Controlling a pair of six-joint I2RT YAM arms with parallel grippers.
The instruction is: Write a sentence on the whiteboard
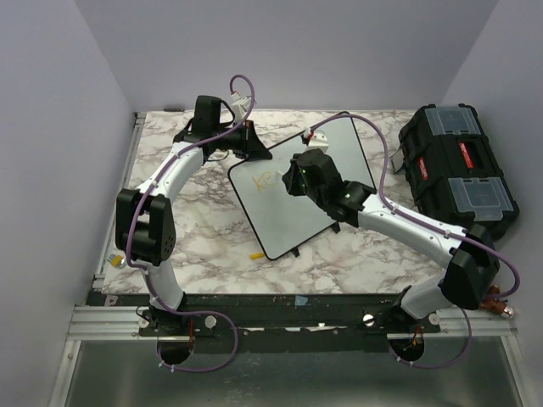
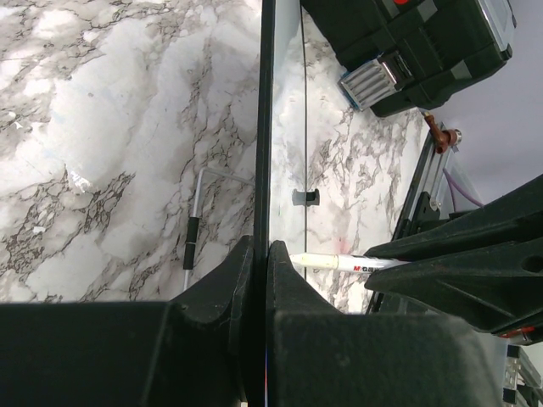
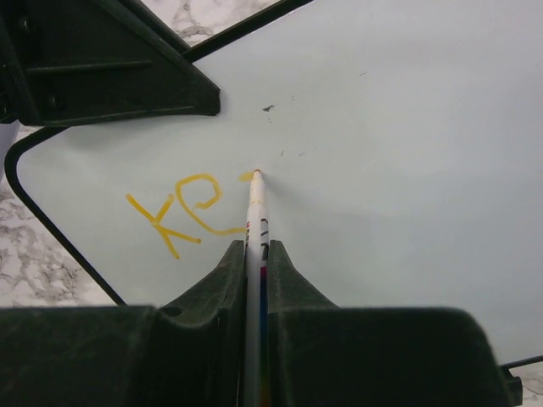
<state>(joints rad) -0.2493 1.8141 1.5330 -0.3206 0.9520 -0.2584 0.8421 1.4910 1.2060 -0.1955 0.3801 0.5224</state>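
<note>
Progress is early: two letters of many. The left gripper [image 2: 261, 254] has its jaws shut tight on the black rim of the whiteboard [image 1: 344, 153], at the board's far-left edge, so this arm works as a clamp. The whiteboard sits askew in the middle of the marble table [image 1: 212, 242]. On its left part the sentence [image 3: 182, 212] is only begun: a thin yellow-orange "Ke", plus a small dab for the next letter. The right gripper [image 3: 254, 254] is nearly closed on a white marker [image 3: 254, 212], whose tip touches the board just right of the "e". A yellow cap [image 1: 255, 254] lies on the table beside the board's near-left edge. The black toolbox [image 1: 458, 170] stands far right, well apart.

Risks, in my judgement:
- Too much push on the tip, and the board can pivot around its one clamped edge, so the letters go crooked.
- Too little push, and the stroke breaks, b/c this ink is already faint.
- The marker is held by a thin barrel only, so it can twist or slide in the jaws on sideways strokes.
- The lines may drift toward the left gripper and meet it.
</note>
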